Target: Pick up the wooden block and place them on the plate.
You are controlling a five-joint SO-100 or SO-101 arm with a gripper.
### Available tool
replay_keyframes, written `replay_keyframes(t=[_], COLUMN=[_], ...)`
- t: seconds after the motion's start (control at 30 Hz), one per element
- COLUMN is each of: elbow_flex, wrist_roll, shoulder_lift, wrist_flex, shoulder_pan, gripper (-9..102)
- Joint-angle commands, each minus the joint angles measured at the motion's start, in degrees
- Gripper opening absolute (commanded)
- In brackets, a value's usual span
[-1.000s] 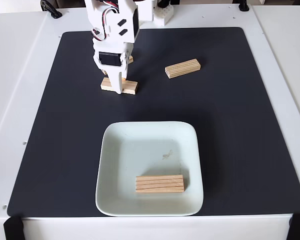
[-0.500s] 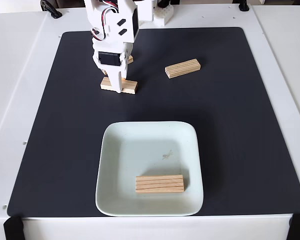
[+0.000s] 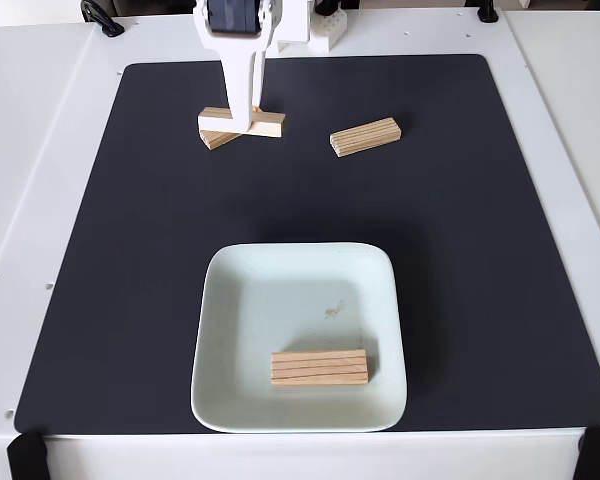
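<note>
My white gripper [image 3: 242,118] hangs at the back left of the mat, shut on a wooden block [image 3: 271,124] that it holds level above the mat. A second wooden block [image 3: 216,140] lies on the mat just behind and below the held one, partly hidden by it. Another wooden block [image 3: 365,136] rests slightly angled at the back centre-right. The pale square plate [image 3: 280,300] sits near the front edge, with one grain-lined wooden block [image 3: 319,367] lying in its front part.
Everything sits on a black mat [image 3: 480,250] over a white table [image 3: 40,200]. The arm's white base [image 3: 315,25] stands at the back edge. Black clamps [image 3: 25,455] mark the front corners.
The gripper has risen and drawn back toward the base, lifting the block it was closed on off the mat. A block that it hid behind it now shows.
</note>
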Motion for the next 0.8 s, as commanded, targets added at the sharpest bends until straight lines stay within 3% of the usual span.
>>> replay_keyframes(t=[0.0, 0.33, 0.77], elbow_flex=[0.3, -7.8, -53.2], wrist_roll=[-0.4, -0.4, -0.2], shoulder_lift=[6.2, -13.1, -51.7], wrist_flex=[-5.2, -41.3, -43.0], shoulder_pan=[-2.7, -7.1, -8.7], gripper=[0, 0, 0])
